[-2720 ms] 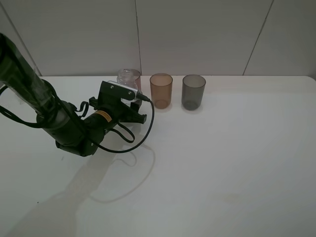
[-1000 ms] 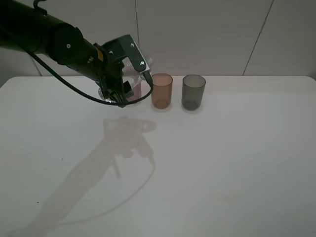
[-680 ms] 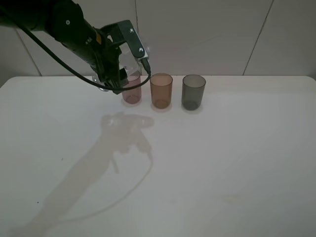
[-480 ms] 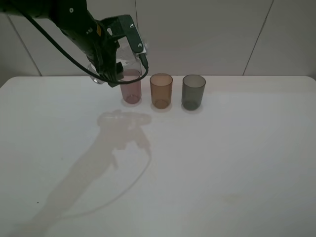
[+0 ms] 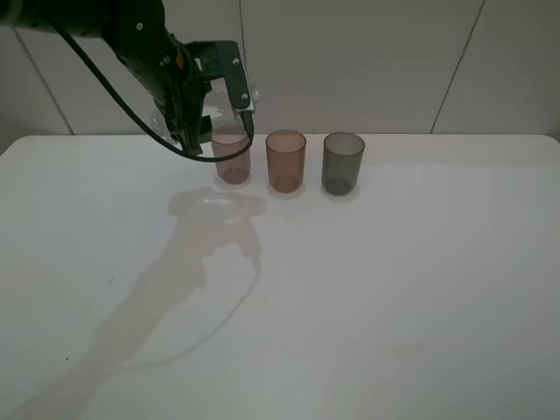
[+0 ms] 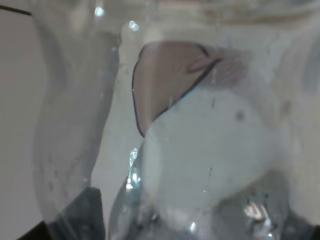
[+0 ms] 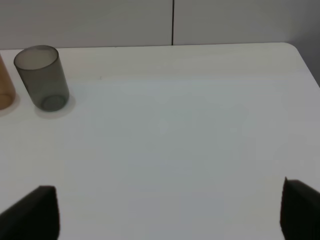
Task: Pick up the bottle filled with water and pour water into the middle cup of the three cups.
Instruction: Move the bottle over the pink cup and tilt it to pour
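Note:
My left gripper (image 5: 203, 107) is raised above the table's back left and is shut on the clear bottle (image 6: 200, 150). The bottle fills the left wrist view, with water inside. In the high view it is mostly hidden by the gripper, just above and behind the pinkish-mauve cup (image 5: 233, 159). The amber-brown middle cup (image 5: 285, 161) stands upright to its right, then the dark grey-green cup (image 5: 342, 164). My right gripper (image 7: 170, 207) is open and empty held back out of the high view, with the grey-green cup (image 7: 42, 77) at the far left of its camera's view.
The three cups stand in a row near the table's back edge, in front of a pale panelled wall (image 5: 350, 61). The left arm's cable (image 5: 188, 153) loops beside the pink cup. The right arm is out of the high view.
My left arm has lifted the bottle from the table up to above the pinkish-mauve cup. In the last half second it shifted slightly left. The cups have not moved.

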`<action>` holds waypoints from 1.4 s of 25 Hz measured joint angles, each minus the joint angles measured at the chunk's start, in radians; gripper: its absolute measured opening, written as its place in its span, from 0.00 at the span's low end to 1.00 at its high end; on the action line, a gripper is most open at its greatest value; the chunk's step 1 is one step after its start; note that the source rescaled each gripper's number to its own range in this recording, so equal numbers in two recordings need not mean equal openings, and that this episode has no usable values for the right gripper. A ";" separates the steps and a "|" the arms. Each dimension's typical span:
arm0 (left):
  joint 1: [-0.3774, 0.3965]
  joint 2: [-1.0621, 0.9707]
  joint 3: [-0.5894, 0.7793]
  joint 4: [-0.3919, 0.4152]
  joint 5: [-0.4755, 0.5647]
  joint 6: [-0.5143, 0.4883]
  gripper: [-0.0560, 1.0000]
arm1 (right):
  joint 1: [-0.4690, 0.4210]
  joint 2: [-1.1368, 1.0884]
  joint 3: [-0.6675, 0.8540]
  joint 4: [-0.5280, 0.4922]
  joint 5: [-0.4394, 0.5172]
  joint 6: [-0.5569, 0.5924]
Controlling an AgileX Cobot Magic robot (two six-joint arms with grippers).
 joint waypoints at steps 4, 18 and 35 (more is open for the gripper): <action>0.000 0.033 -0.050 0.007 0.069 0.009 0.06 | 0.000 0.000 0.000 0.000 0.000 0.000; -0.012 0.060 -0.113 0.114 0.154 0.011 0.06 | 0.000 0.000 0.000 0.000 0.000 0.000; -0.018 0.090 -0.126 0.224 0.154 0.011 0.06 | 0.000 0.000 0.000 0.000 0.000 0.000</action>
